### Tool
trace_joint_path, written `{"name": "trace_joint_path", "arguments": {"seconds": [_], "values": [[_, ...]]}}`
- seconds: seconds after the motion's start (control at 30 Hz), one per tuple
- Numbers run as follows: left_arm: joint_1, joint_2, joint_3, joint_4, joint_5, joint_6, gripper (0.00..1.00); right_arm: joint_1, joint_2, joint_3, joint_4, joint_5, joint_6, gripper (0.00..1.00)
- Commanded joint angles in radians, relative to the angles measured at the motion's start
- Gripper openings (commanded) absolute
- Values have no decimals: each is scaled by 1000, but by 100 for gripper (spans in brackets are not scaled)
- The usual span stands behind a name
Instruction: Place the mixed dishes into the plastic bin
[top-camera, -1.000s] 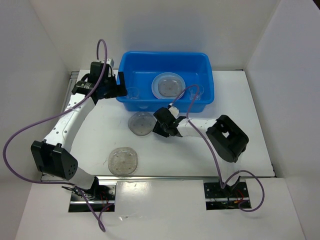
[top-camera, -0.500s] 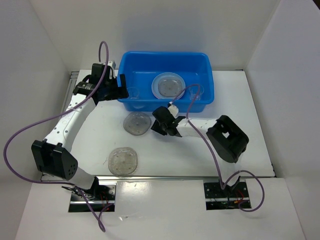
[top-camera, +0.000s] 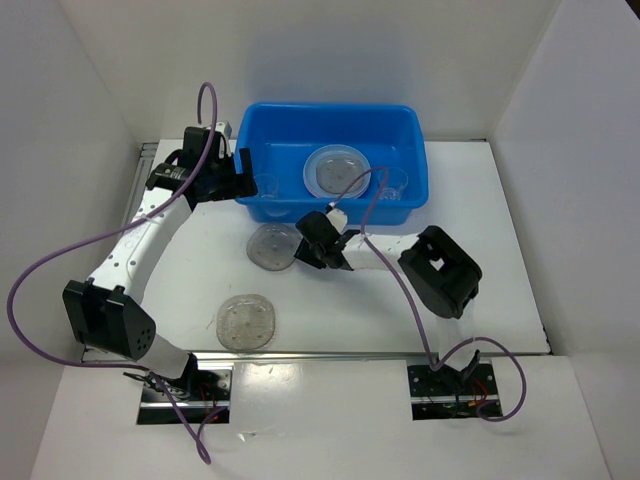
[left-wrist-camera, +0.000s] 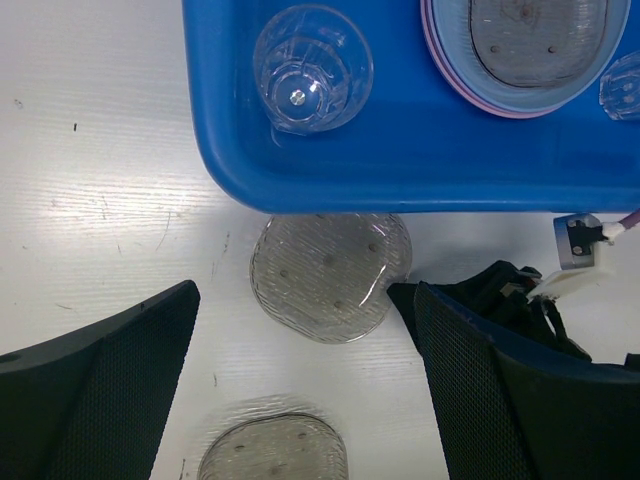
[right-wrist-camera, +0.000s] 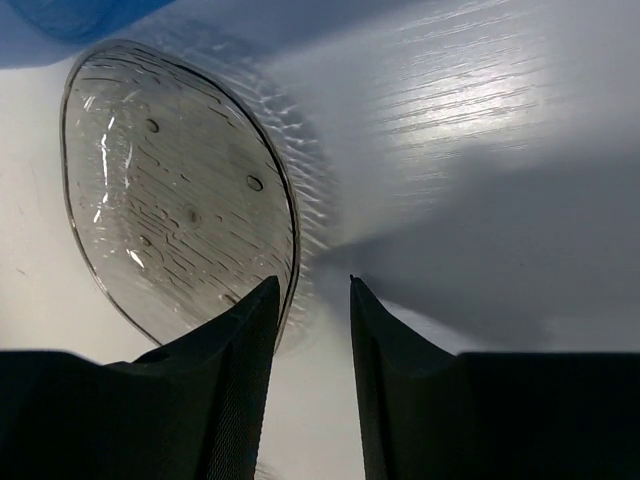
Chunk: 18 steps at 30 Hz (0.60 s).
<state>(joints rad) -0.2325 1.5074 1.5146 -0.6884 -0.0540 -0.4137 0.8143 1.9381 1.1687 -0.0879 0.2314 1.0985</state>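
The blue plastic bin (top-camera: 415, 155) holds a stack of plates (top-camera: 337, 170) with a speckled one on top, and two clear cups (top-camera: 265, 185) (top-camera: 392, 185). A translucent speckled plate (top-camera: 272, 246) lies on the table just in front of the bin. My right gripper (top-camera: 304, 250) is at its right edge. In the right wrist view the plate's rim (right-wrist-camera: 170, 210) runs beside the left finger, and the right gripper (right-wrist-camera: 312, 285) stands narrowly open. My left gripper (top-camera: 246, 172) hovers wide open at the bin's left end, over the plate (left-wrist-camera: 330, 275) in its own view, where the gripper (left-wrist-camera: 300, 350) is empty.
A second translucent plate (top-camera: 246, 322) lies near the table's front edge, and it also shows in the left wrist view (left-wrist-camera: 272, 450). White walls close in the left, back and right. The right arm's elbow (top-camera: 440, 270) sits right of centre.
My right arm has moved left and the translucent plate in front of the bin has slid left with it. The left gripper has shifted slightly, then held still.
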Motion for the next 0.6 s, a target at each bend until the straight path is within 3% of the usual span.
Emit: {"name": "trace_joint_path", "arguments": {"seconds": [0.0,0.1,0.27,0.43,0.57], "values": [[-2,-26,-8,10,-3,27,94,13,33,69,50,19,-14,40],[-2,-26,-8,10,-3,27,94,13,56,89,50,10,-23,38],[-2,-26,-8,10,-3,27,94,23,90,98,50,19,-32,1],[-2,-26,-17,10,-12,36,94,32,26,69,40,57,-63,1],[-2,-26,-17,10,-21,36,96,43,-166,-19,-39,57,-101,1]]}}
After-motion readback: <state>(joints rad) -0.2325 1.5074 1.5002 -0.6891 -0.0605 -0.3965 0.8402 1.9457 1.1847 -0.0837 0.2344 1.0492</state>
